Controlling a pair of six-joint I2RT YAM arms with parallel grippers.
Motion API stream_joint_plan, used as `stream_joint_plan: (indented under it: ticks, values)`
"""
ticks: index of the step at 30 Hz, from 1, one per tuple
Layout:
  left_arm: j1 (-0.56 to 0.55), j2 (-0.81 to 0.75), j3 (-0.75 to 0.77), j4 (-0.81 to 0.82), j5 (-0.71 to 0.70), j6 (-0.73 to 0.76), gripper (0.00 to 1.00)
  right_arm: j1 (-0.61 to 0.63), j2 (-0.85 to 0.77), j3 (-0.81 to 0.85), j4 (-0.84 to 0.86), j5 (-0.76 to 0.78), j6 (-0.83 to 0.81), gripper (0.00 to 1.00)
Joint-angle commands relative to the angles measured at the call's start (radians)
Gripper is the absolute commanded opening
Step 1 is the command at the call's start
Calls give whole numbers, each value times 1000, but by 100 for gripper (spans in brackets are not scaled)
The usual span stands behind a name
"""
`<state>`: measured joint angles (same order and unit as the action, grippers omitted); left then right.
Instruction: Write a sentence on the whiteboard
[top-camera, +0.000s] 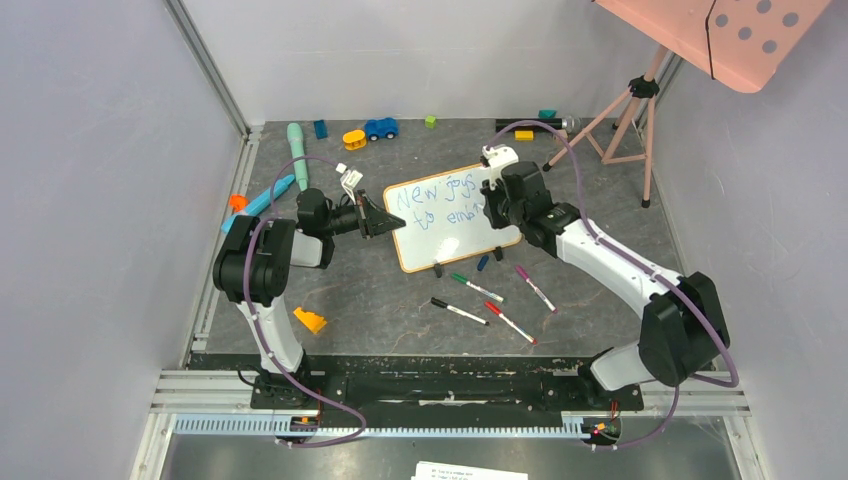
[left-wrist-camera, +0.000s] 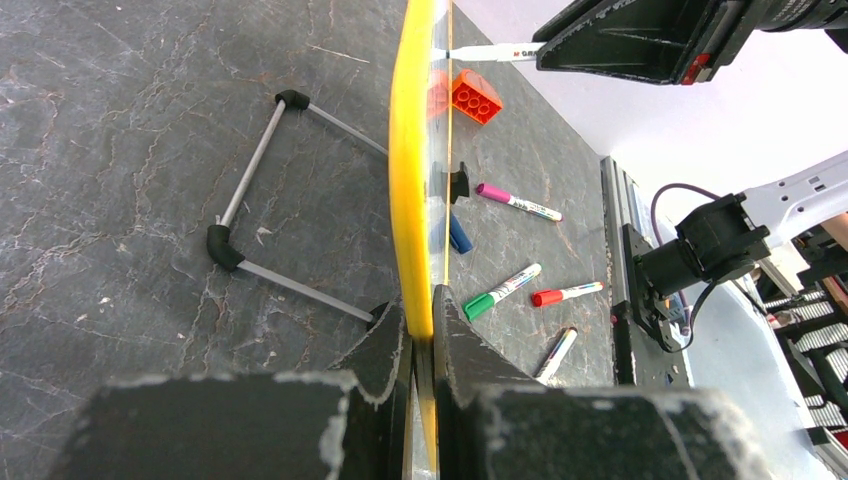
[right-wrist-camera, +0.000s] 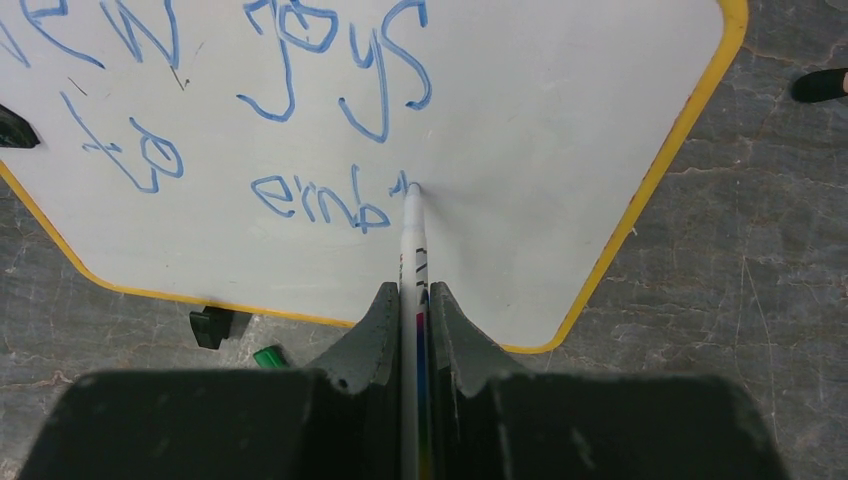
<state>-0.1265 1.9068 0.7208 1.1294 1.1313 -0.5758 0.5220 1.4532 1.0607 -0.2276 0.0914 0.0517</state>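
The whiteboard (top-camera: 440, 245), white with a yellow-orange frame, stands tilted mid-table on black clip feet. Blue handwriting, the sentence (top-camera: 440, 200), reads roughly "New joys / to emb" (right-wrist-camera: 300, 110). My left gripper (top-camera: 385, 222) is shut on the board's left edge. In the left wrist view the yellow rim (left-wrist-camera: 412, 180) runs up from between my fingers (left-wrist-camera: 420, 310). My right gripper (right-wrist-camera: 411, 292) is shut on a white marker (right-wrist-camera: 413, 250). The marker tip touches the board at the end of the second line. The right gripper (top-camera: 490, 205) hovers over the board's right part.
Loose markers lie in front of the board: green (top-camera: 475, 287), black (top-camera: 458, 311), red (top-camera: 510, 322), purple (top-camera: 535, 288), plus a blue cap (top-camera: 483, 262). An orange wedge (top-camera: 310, 320) sits near the left arm. Toys line the back. A tripod (top-camera: 640, 110) stands back right.
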Motion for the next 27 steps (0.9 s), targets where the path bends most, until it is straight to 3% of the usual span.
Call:
stream_joint_plan:
  ticks: [1,10,27]
  values:
    - [-3,36,13,0,12,116,2,-17,-63,5,59,14,-11,0]
    - [-2,32,10,-2,9,120,2,-19,-143,-63,46,10,4,0]
    - [-2,29,5,1,11,121,2,-25,-70,-27,49,8,0,0]
